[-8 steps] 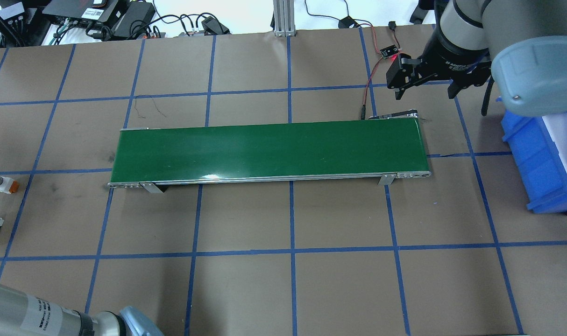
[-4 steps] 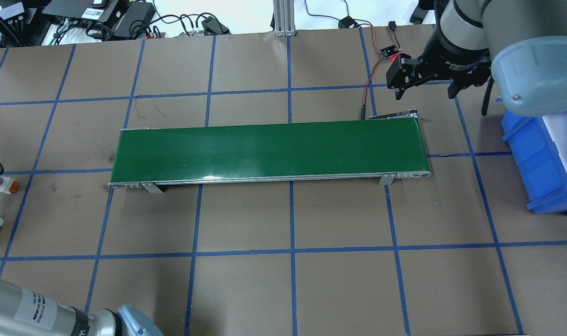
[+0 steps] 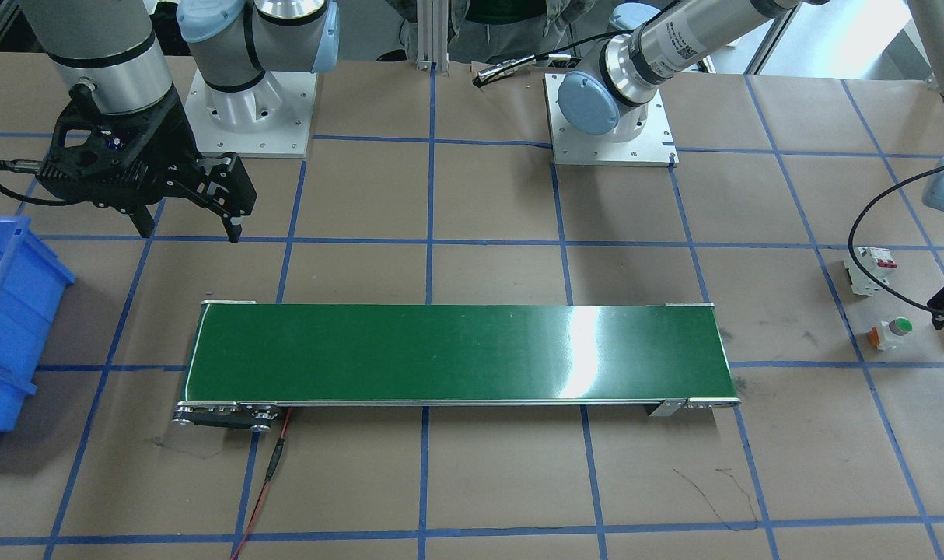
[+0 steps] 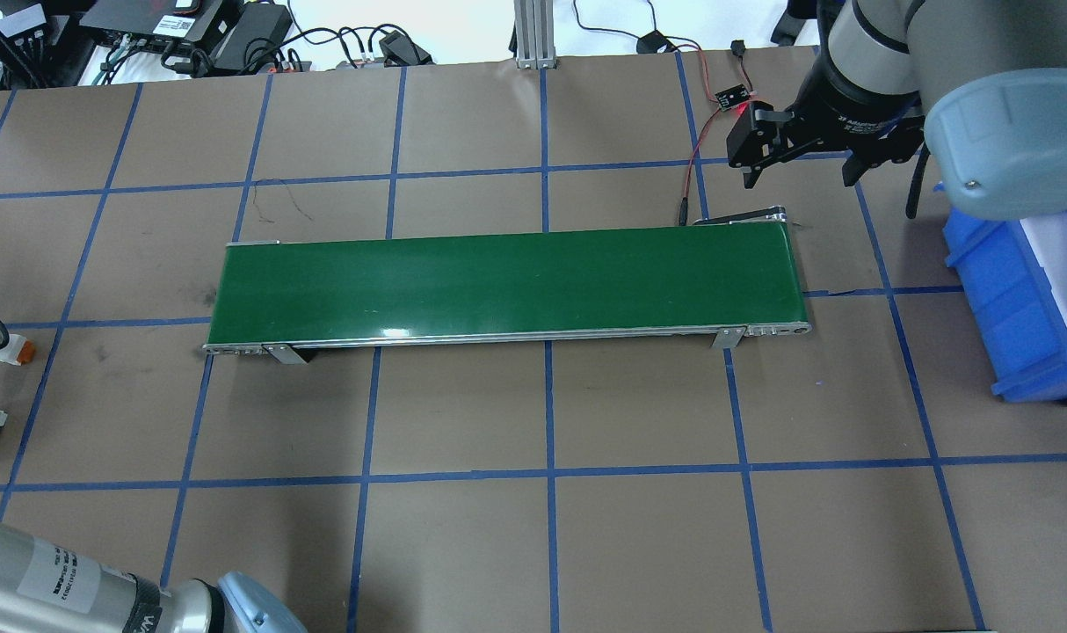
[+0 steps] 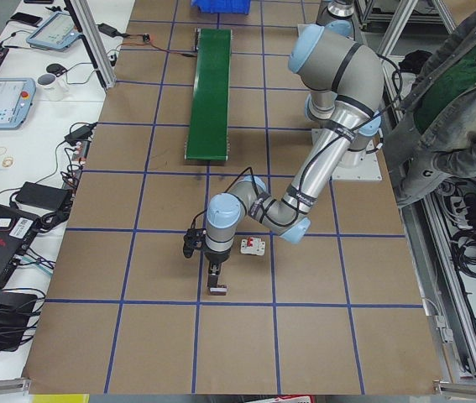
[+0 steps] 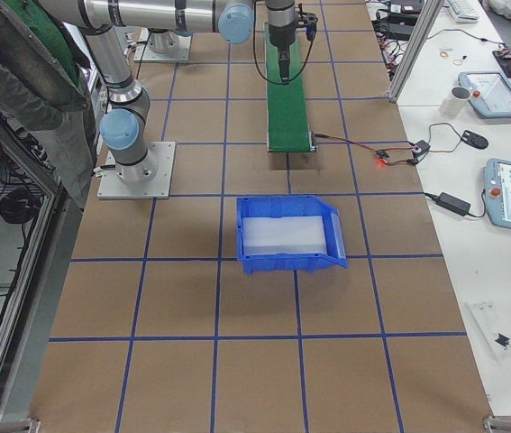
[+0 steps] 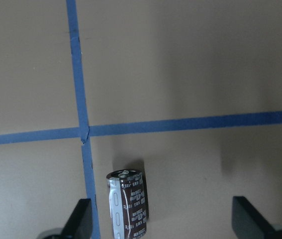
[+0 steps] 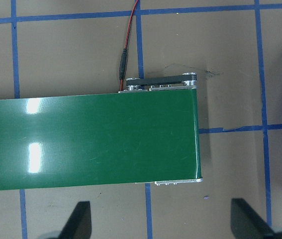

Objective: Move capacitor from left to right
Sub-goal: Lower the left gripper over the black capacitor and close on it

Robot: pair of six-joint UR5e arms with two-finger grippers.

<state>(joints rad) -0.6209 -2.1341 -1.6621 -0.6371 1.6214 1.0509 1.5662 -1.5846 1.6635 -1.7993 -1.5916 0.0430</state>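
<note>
The capacitor (image 7: 128, 205), a short dark cylinder with a silver stripe, lies on its side on the brown paper beside a blue tape cross. My left gripper (image 7: 163, 225) hangs open just over it, the capacitor close to the left finger (image 7: 82, 220). In the exterior left view the left gripper (image 5: 213, 275) points down at the capacitor (image 5: 217, 290) near the table's left end. My right gripper (image 4: 802, 171) stands open and empty past the far right end of the belt, seen also from the front (image 3: 188, 227).
A green conveyor belt (image 4: 507, 286) runs across the table's middle. A white push-button with a green cap (image 3: 890, 330) and a white breaker (image 3: 868, 268) lie near the left gripper. A blue bin (image 4: 1017, 308) stands at the right. A person (image 5: 456, 109) stands beside the robot.
At the overhead view's left edge the left arm's cable has come further in over the push-button, and the left arm's lower segment has shifted. The right arm has not moved.
</note>
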